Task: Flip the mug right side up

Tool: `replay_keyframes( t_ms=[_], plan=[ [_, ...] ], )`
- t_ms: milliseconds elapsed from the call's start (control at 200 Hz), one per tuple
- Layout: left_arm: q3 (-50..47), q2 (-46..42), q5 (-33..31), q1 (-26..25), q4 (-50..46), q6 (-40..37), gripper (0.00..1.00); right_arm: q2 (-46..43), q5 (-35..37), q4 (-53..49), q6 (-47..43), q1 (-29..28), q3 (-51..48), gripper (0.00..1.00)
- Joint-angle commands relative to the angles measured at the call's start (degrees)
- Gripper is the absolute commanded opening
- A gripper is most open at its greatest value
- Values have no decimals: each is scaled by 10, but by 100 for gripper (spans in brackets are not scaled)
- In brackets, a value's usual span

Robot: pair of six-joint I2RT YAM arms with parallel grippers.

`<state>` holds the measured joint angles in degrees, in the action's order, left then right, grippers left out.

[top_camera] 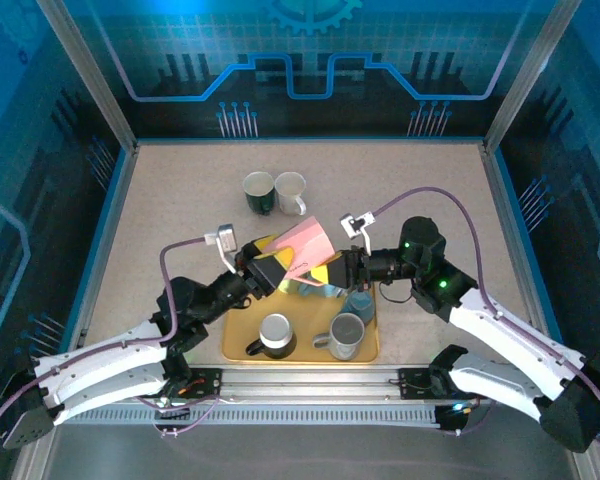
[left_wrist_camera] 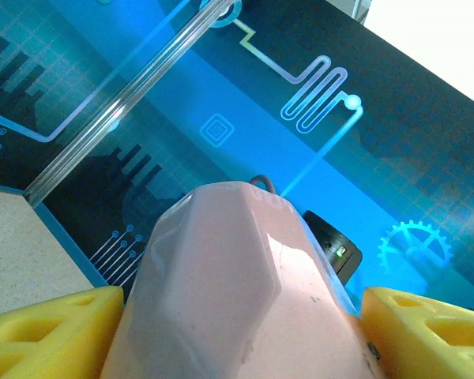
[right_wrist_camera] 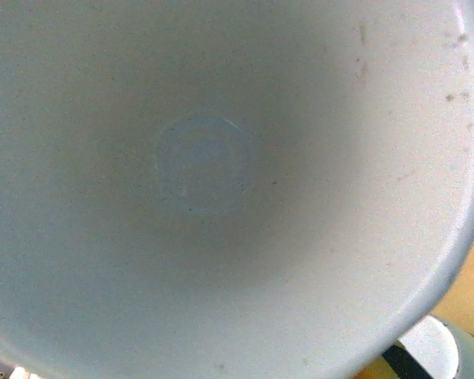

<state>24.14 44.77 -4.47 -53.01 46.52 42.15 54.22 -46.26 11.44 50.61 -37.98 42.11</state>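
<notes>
Two claws meet mid-frame at the pink mug [top_camera: 305, 243], tilted in the air above the yellow tray [top_camera: 238, 335], left claw [top_camera: 265, 270] straddling its body, right claw [top_camera: 342, 268] at its rim, neither's clamp discernible; glazed, rigid, slippery, breakable, it likely suits a rim-wall pinch.

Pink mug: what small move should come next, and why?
Probably, once the right grip is sure, back the left gripper off the pink mug. It hangs tilted above the yellow tray between both grippers: left fingers flank its body, the right gripper meets its mouth. Clearing the left should let the right turn it upright.
</notes>
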Motion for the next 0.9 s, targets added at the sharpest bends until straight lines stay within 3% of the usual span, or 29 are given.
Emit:
replay_keyframes(
  t_ms=[0, 120, 240, 345, 445, 715, 895],
  plan=[
    [3, -33, 5, -2, -27, -12, 99, -23, 42, -11, 2, 4, 30, 0],
    [5, -99, -19, -2, -144, -31, 99, -50, 76, -85, -34, 21, 53, 0],
    [54, -157, -56, -1, -352, -66, 99, -67, 152, -205, -123, 37, 97, 0],
    [142, -147, -87, 0, -546, -111, 99, -54, 250, -305, -204, 39, 144, 0],
    [222, -110, -111, 1, -669, -152, 99, -18, 347, -371, -263, 39, 185, 0],
    [323, 8, -84, 1, -790, -214, 99, 118, 551, -404, -348, 41, 270, 0],
    [324, -10, -114, 0, -798, -265, 99, 199, 599, -351, -368, 63, 289, 0]
  ],
)
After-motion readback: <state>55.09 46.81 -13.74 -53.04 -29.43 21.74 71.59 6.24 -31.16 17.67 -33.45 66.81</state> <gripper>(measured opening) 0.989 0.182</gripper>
